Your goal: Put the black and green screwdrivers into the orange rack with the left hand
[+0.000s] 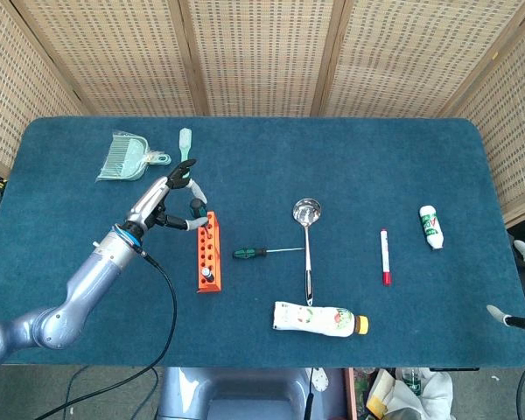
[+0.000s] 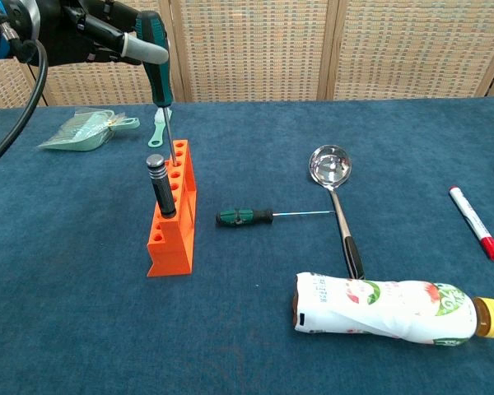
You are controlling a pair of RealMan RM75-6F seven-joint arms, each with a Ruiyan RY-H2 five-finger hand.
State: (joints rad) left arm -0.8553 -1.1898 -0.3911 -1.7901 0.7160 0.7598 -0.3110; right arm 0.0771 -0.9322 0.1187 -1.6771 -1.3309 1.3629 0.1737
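The orange rack [image 2: 171,234] [image 1: 208,254] stands left of centre, with one black-handled tool [image 2: 160,185] upright in a near hole. My left hand [image 1: 169,203] [image 2: 82,33] pinches a black and green screwdriver [image 2: 155,41] [image 1: 187,169] by its handle. It hangs upright, shaft down, with the tip at the rack's far holes; whether the tip is inside a hole I cannot tell. A second screwdriver with a green and black handle [image 2: 245,216] [image 1: 249,253] lies flat on the cloth just right of the rack. My right hand [image 1: 523,280] shows only at the right edge, fingers apart and holding nothing.
A steel spoon [image 2: 333,164] [image 1: 306,213] lies right of the loose screwdriver. A squashed bottle [image 2: 387,306] lies near the front edge. Farther right are a red marker [image 1: 385,255] and a small white bottle [image 1: 431,226]. A pale green dustpan and brush [image 1: 127,159] sit behind the rack.
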